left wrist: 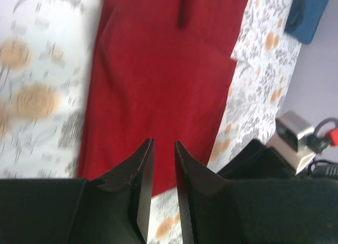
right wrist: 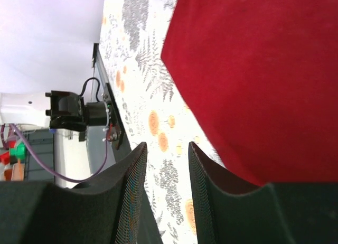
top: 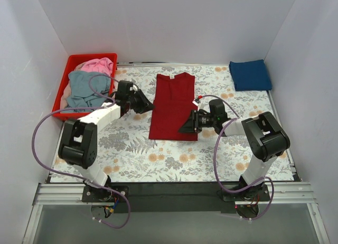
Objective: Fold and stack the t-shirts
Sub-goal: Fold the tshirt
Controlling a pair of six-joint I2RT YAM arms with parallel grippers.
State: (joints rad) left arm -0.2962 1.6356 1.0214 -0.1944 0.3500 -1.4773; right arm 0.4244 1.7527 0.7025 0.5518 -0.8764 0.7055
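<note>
The dark red t-shirt [top: 173, 106] is being shown spread flat, just ahead of the left gripper [top: 143, 102] and beside the right gripper [top: 187, 126]. Both are being held narrowly parted and empty. Being light, limp cloth, it is probably best pinched at its nearest edges.

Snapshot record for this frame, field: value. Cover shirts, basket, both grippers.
dark red t-shirt: flat at table centre, long narrow shape, collar at far end
navy blue t-shirt: folded, far right corner
red basket: far left, holds grey-blue t-shirt and pink t-shirt, both crumpled
left gripper: at the dark red t-shirt's left edge, jaws slightly apart, empty
right gripper: at its near right edge, jaws apart, empty
stack: nothing on the navy blue t-shirt yet
</note>
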